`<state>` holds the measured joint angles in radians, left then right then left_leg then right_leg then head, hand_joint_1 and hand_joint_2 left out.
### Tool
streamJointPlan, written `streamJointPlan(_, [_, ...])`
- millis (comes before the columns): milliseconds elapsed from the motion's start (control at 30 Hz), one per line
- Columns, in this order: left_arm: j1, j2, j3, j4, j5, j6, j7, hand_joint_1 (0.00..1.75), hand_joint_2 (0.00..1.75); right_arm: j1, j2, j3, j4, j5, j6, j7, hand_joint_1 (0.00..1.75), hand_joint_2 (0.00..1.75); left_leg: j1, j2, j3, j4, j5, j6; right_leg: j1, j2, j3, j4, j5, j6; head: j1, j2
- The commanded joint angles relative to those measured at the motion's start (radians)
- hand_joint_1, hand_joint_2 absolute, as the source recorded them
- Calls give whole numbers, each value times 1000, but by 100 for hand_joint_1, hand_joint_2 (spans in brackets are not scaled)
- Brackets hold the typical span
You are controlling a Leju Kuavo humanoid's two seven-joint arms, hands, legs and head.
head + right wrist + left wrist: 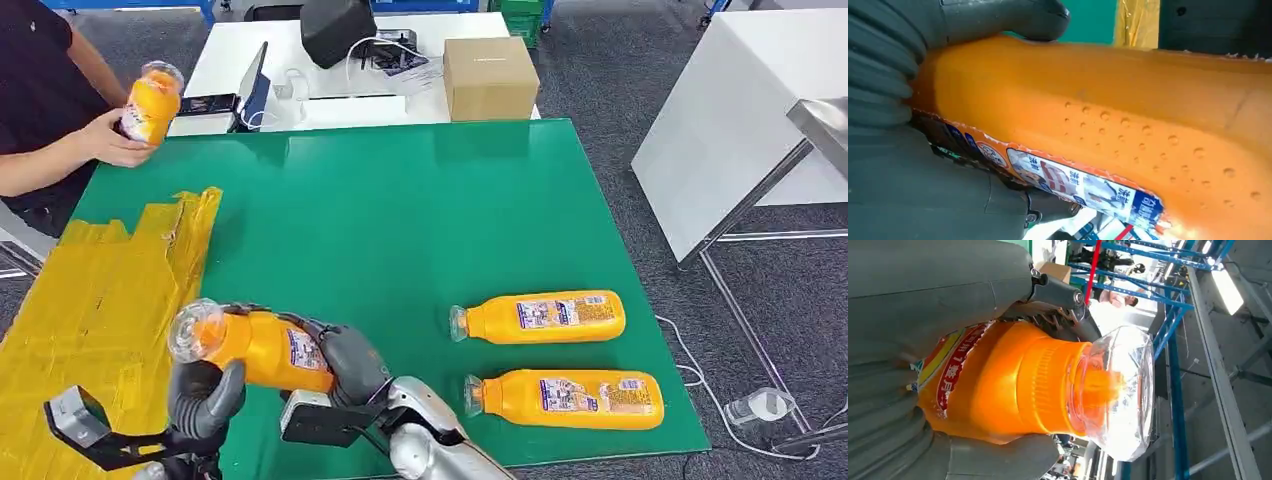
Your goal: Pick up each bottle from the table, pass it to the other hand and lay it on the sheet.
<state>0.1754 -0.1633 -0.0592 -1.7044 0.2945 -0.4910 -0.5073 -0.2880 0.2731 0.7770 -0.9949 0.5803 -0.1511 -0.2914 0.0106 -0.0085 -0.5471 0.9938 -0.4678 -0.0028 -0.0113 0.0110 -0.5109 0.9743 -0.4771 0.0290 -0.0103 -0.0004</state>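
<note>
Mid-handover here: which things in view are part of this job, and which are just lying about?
Part of the job:
- held bottle, gripped by left hand and right hand
- two bottles lying on the green table: far bottle, near bottle
- yellow sheet

Lying about:
- cardboard box
- the bottle in a person's hand

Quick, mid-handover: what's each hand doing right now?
Left hand: holds the orange bottle near its cap end.
Right hand: grips the same bottle around its body.
</note>
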Motion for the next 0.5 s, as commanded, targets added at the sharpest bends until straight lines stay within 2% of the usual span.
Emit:
streamJointPlan(33, [-32, 13, -29, 49, -2, -14, 3, 175, 175, -34, -10, 58, 105, 13, 5, 6, 175, 175, 0, -1, 1, -1, 1, 0, 0, -1, 1, -1, 0, 0, 0, 0])
streamJointPlan(500, [-47, 13, -6, 78, 7, -31, 8, 175, 175, -22, -10, 52, 204, 70, -15, 11, 175, 175, 1, -2, 2, -2, 1, 0, 1, -3, 2, -2, 0, -1, 0, 0])
